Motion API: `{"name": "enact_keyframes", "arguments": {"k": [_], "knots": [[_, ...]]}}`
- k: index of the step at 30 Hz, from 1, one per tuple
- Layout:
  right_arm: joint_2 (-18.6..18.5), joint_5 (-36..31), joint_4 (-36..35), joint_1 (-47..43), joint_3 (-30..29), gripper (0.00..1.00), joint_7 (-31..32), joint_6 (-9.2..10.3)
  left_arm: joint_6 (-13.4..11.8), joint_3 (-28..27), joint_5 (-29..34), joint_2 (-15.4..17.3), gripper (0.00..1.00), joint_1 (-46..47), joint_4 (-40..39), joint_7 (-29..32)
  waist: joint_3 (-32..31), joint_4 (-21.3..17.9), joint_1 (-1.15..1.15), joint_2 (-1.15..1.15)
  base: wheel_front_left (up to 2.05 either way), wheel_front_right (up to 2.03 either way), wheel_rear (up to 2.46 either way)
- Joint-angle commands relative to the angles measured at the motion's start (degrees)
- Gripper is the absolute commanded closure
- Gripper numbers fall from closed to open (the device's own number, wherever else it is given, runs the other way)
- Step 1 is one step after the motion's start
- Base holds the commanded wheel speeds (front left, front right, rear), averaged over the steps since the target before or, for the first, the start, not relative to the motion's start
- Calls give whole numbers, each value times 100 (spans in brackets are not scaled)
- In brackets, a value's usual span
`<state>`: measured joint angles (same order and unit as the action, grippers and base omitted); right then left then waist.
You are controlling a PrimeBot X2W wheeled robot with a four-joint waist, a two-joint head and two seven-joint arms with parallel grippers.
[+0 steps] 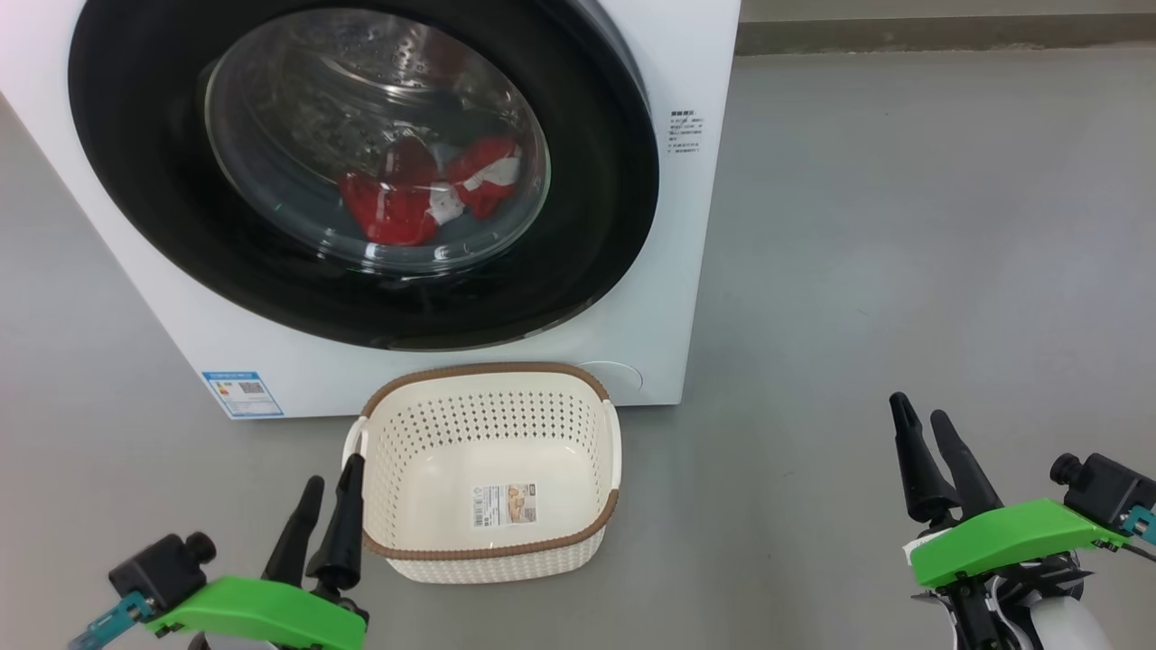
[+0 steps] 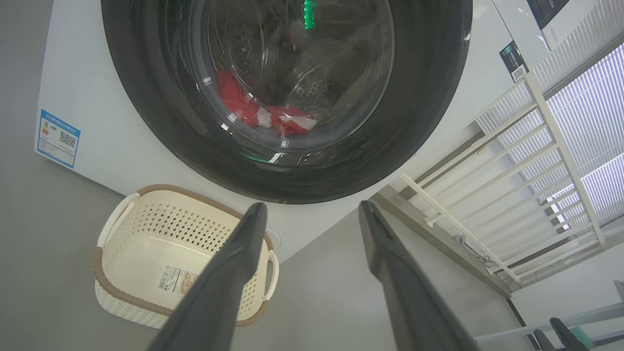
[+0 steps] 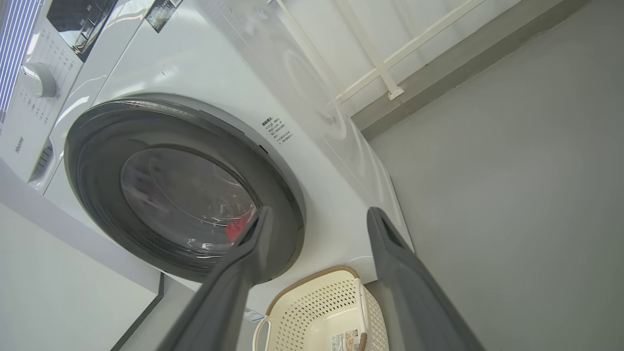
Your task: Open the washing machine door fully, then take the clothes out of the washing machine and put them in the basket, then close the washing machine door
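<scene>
Head view: the door (image 1: 361, 298) is shut on the washer (image 1: 686, 226), with the clothes (image 1: 397, 203) behind its glass. The basket (image 1: 488, 370) stands just before the washer's lower edge. The left gripper (image 1: 334, 471) gapes empty beside the basket's near-left rim, and the right gripper (image 1: 918, 406), also spread and empty, has bare floor (image 1: 903, 226) around it.

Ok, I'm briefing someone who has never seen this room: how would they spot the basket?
Find the big white washing machine with its round black door. On the grey floor right in front of it sits the basket: cream perforated plastic, brown woven-look rim, a sticker on its bottom.
</scene>
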<state>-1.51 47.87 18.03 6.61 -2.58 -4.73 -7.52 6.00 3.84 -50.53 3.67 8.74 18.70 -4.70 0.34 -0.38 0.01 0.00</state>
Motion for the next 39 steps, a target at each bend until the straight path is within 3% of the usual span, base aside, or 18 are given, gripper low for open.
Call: {"name": "enact_keyframes", "arguments": {"k": [1,39], "knots": [[-70,-211,-152,292,107,0,-81,2,9,-80,176,64,0,328,-126,-77,4,-3,0,0,0,0,0],[-114,-2806,-188,776,223,0,-705,3,89,-13,2711,44,0,899,9,-706,144,11,0,0,0,0,0]]}}
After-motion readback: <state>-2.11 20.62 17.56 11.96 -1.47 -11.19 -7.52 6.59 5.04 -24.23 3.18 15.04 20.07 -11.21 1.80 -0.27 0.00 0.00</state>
